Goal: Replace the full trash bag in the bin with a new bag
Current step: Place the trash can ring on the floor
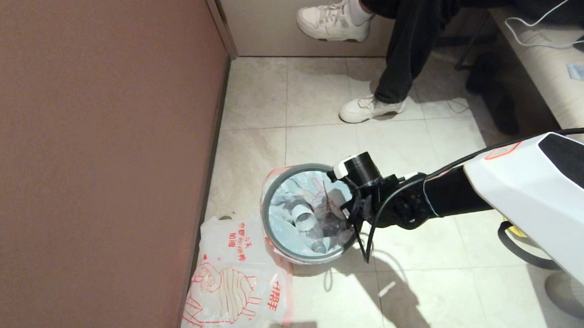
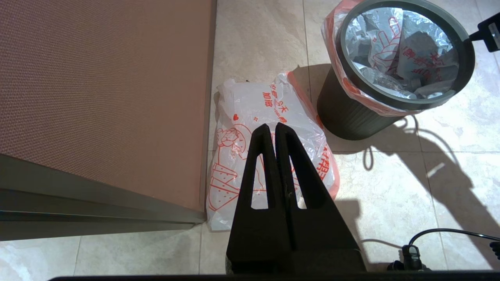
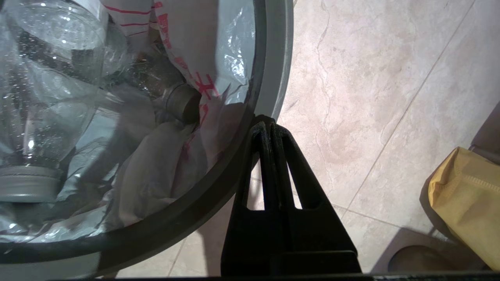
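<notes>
The bin (image 1: 266, 225), dark with a grey ring rim (image 3: 279, 58), stands on the tiled floor. Inside it sits the full trash bag (image 1: 294, 194), its pink edge folded out under the ring, with clear bottles (image 3: 47, 78) showing in it. My right gripper (image 1: 348, 219) is shut and empty, its tips (image 3: 269, 127) touching the ring's outer edge on the bin's right side. The new bag (image 1: 228, 289) lies flat on the floor left of the bin, against the wall. My left gripper (image 2: 272, 127) hangs shut and empty above the new bag (image 2: 250, 109), apart from the bin (image 2: 351, 121).
A brown wall panel (image 1: 94, 171) runs along the left. A seated person's legs and white shoes (image 1: 370, 109) are beyond the bin. A yellow bag (image 3: 465, 187) lies to the right. A black cable (image 2: 433, 233) hangs from my right arm.
</notes>
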